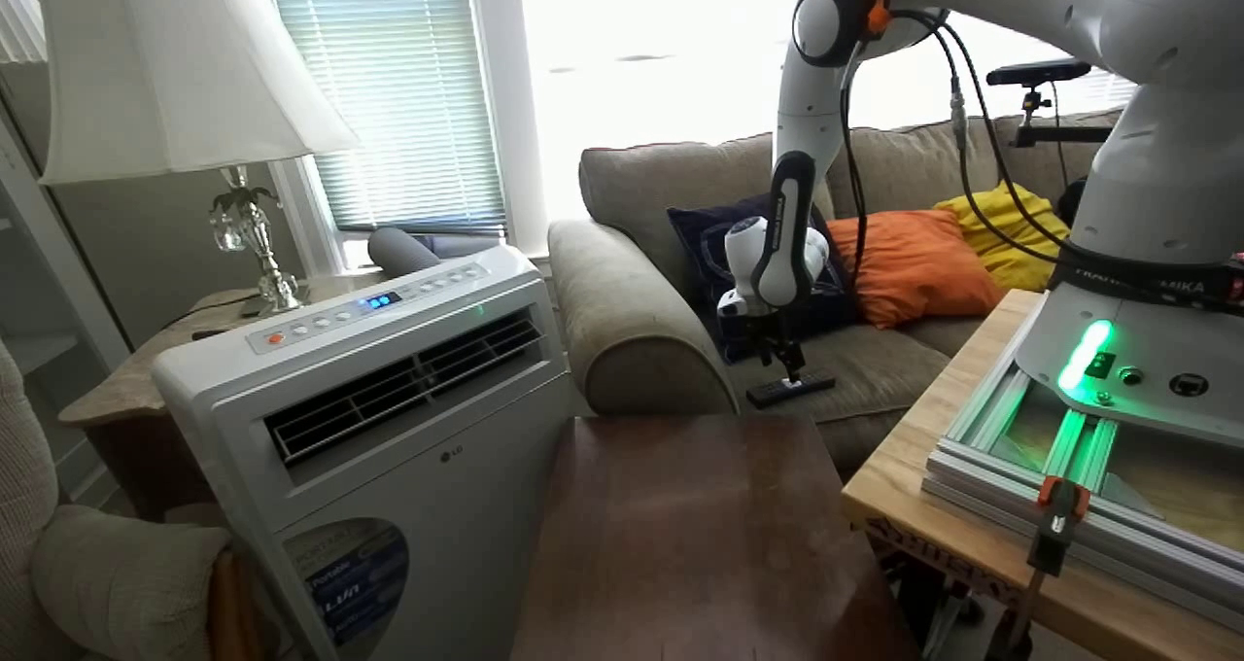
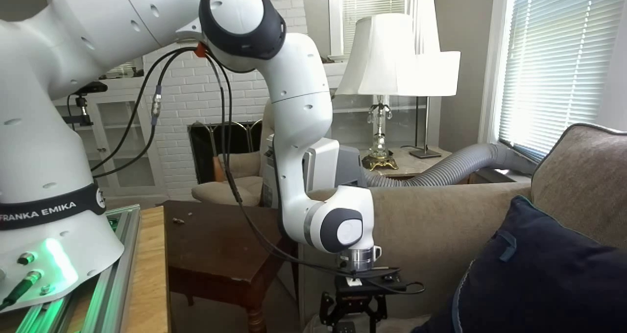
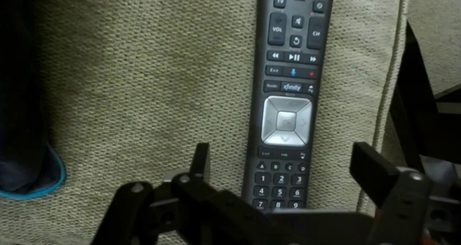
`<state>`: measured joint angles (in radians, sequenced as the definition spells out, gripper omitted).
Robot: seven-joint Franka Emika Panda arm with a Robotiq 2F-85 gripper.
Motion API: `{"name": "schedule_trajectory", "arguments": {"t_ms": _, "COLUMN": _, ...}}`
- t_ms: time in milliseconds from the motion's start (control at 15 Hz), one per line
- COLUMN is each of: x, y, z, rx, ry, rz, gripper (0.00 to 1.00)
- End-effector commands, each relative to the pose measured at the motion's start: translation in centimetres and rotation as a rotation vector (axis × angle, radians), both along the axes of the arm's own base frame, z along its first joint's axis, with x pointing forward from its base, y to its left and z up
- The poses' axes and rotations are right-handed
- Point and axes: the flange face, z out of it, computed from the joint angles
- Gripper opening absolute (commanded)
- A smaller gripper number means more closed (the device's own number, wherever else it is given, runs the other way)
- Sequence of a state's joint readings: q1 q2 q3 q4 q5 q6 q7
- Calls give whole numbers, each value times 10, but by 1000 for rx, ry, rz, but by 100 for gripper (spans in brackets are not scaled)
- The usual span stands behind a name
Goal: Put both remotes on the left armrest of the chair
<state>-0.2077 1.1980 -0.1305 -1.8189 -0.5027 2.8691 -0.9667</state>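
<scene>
Sofa seat (image 3: 144,93), beige weave, fills most of wrist view. Tool (image 3: 283,165) spread wide, nothing held, jaws either side of remote (image 3: 286,122), which lies on seat nr piped edge; 2nd remote not visible. Prob. step: grasp. Tip: match jaws to remote's slight slant, descend gently (seat prob. gives), pinch long sides, lift level, then over to L armrest (image 1: 622,301) nearby.

Room: a home's living room
Seating: beige sofa (image 1: 661,199) with a navy cushion (image 2: 539,274), an orange cushion (image 1: 918,262) and a yellow cushion (image 1: 1004,218)
Lighting: white-shaded lamp (image 1: 194,83)
Daylight: slatted window blinds (image 1: 408,107)
Fireside: white brick wall (image 2: 176,103), dark fireplace screen (image 2: 202,149)
Cooling: portable air conditioner (image 1: 428,437)
</scene>
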Motion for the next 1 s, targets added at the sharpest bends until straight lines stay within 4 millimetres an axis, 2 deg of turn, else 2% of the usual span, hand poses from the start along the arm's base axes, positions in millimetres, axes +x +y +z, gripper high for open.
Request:
{"name": "schedule_trajectory", "arguments": {"t_ms": 0, "x": 0, "y": 2, "z": -18, "rx": 27, "ry": -40, "rz": -57, "gripper": 100}}
{"name": "schedule_trajectory", "arguments": {"t_ms": 267, "x": -4, "y": 7, "z": -28, "rx": 51, "ry": -75, "rz": -86, "gripper": 99}}
{"name": "schedule_trajectory", "arguments": {"t_ms": 333, "x": -4, "y": 8, "z": -30, "rx": 56, "ry": -81, "rz": -91, "gripper": 74}}
{"name": "schedule_trajectory", "arguments": {"t_ms": 467, "x": -5, "y": 9, "z": -30, "rx": 82, "ry": -98, "rz": -100, "gripper": 71}}
{"name": "schedule_trajectory", "arguments": {"t_ms": 667, "x": -4, "y": 10, "z": -30, "rx": 90, "ry": -122, "rz": -119, "gripper": 49}}
{"name": "schedule_trajectory", "arguments": {"t_ms": 867, "x": -2, "y": 10, "z": -13, "rx": 90, "ry": -128, "rz": -132, "gripper": 30}}
{"name": "schedule_trajectory", "arguments": {"t_ms": 933, "x": -2, "y": 11, "z": -3, "rx": 91, "ry": -134, "rz": -137, "gripper": 29}}
